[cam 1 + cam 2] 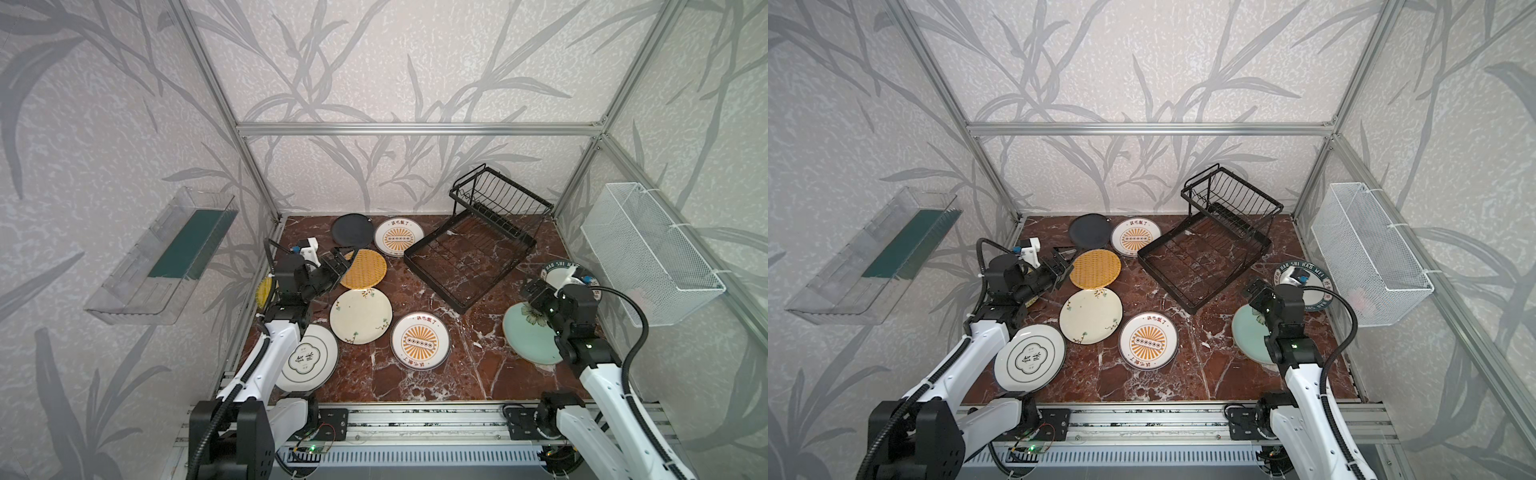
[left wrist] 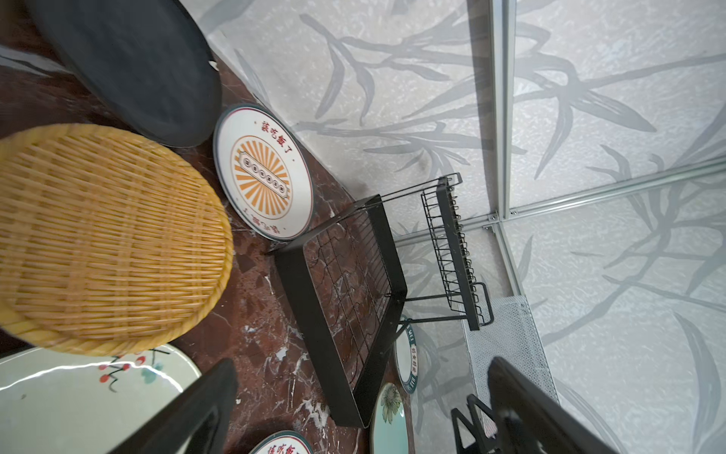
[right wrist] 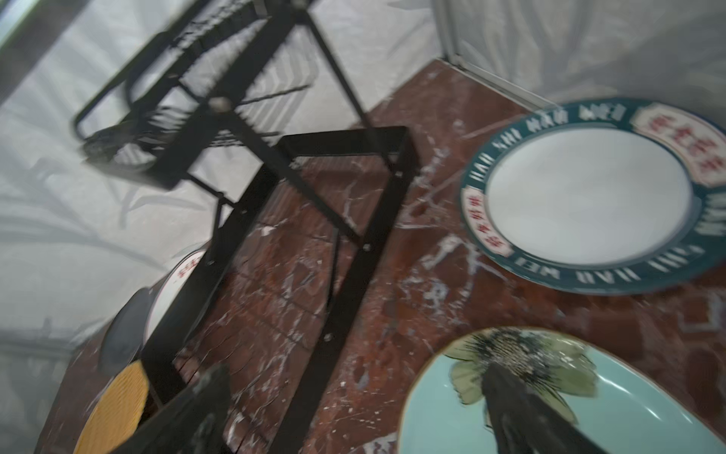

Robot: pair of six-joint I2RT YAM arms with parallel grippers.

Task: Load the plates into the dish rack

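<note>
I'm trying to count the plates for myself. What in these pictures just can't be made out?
- Yellow plate: in a top view, mostly hidden behind the left arm; pattern unclear.
- Pale green plate: partly covered by the right arm in both top views.
- Dark-rimmed plate: middle hidden by the right wrist camera in both top views.
- Dish rack: blur in the right wrist view smears its slots.
</note>
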